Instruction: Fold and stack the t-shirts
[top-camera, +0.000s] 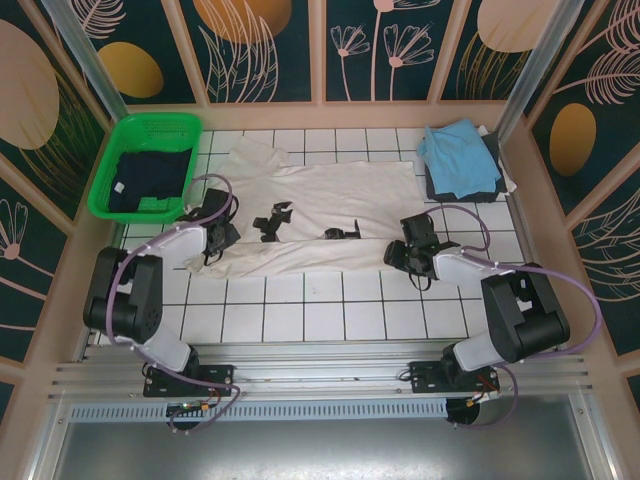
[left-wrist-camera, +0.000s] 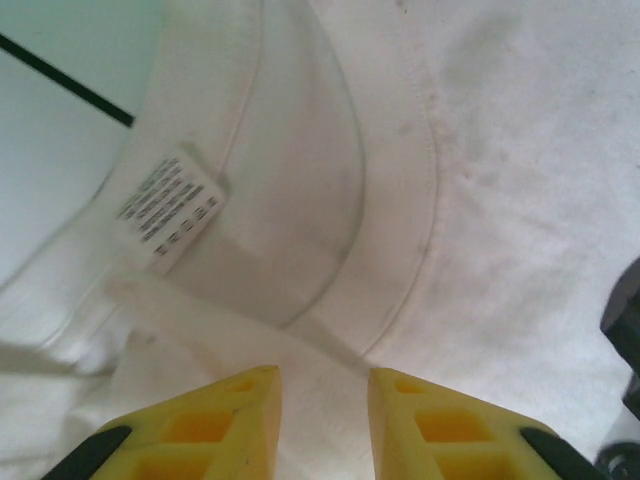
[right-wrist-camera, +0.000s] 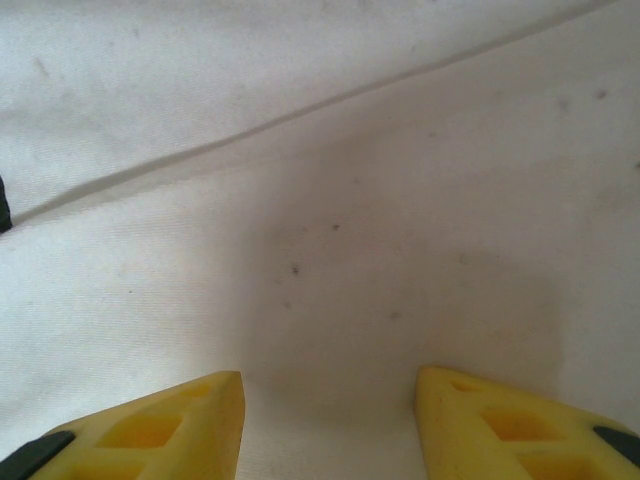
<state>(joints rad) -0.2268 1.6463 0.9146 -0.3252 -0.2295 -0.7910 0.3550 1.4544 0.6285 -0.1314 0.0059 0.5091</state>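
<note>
Two claws sit low over the large cream-white cloth t-shirt (top-camera: 330, 212), which lies spread sideways across the middle of the white tiled tabletop (top-camera: 300, 312). The left claw (top-camera: 218, 224) is at the shirt's left end, by the neck. The right claw (top-camera: 405, 250) is near its right end.

The step in hand looks like taking hold of this shirt for a further fold. To do it well, the left claw (left-wrist-camera: 322, 388) should bite a clean layer just beside the ribbed neckband (left-wrist-camera: 395, 170), not the loose crease running toward its fingers. The right claw (right-wrist-camera: 330, 392) should grip at a matching height, so the cloth lifts evenly and the fold comes out straight.

In the left wrist view the yellow fingers stand close together with a slim gap. No cloth is visibly pinched, so that claw reads as released, though narrow. In the right wrist view the fingers are wide apart over flat cloth, released and grasping nothing.

The top view gives the layout. A light blue t-shirt (top-camera: 460, 152) lies on a dark grey t-shirt (top-camera: 447, 190) at the upper right of the frame. A dark navy t-shirt (top-camera: 150, 185) sits inside the green plastic mesh basket (top-camera: 158, 124) at the upper left. Two small dark shapes (top-camera: 272, 222) rest on the cream cloth between the claws, and what they are is unclear.

The left wrist view adds detail too fine for the overhead picture: a white care label (left-wrist-camera: 170, 212) inside the neck and the neckband's stitching. The right wrist view adds a long crease across the upper frame and faint specks on the fabric.
</note>
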